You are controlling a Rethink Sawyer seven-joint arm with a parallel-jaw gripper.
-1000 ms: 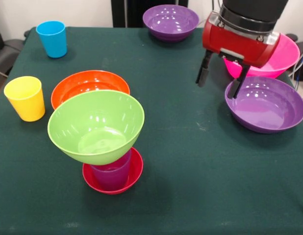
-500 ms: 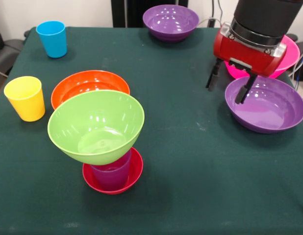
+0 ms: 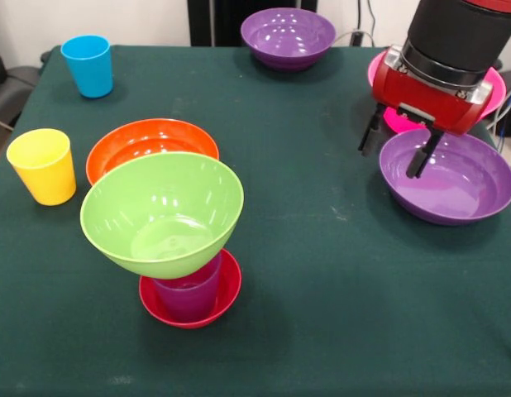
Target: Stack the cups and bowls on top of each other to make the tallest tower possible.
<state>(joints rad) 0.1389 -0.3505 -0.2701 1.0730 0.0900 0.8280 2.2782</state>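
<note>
Hanging over the right side of the table (image 3: 322,273), the gripper (image 3: 396,153) has its two dark fingers (image 3: 370,136) spread apart and holding nothing; one finger sits outside the rim of the nearer purple bowl (image 3: 454,186) and the other dips over its inside edge, though whether either touches the bowl cannot be told. The pink bowl (image 3: 389,120) lies just behind that purple bowl, close to the table's right edge and largely hidden by the gripper's red body. A second purple bowl (image 3: 288,37) rests at the far edge of the table, well apart from the others. Toward the near left, the tower (image 3: 177,248) stands as a red bowl (image 3: 226,294) on the cloth, a purple cup (image 3: 189,294) upright inside it, and a green bowl (image 3: 160,211) perched on the cup and tilted. The wide orange bowl (image 3: 131,141) lies just behind the tower. The yellow cup (image 3: 42,165) stands upright near the left edge, and the blue cup (image 3: 88,66) stands upright by the far left corner.
</note>
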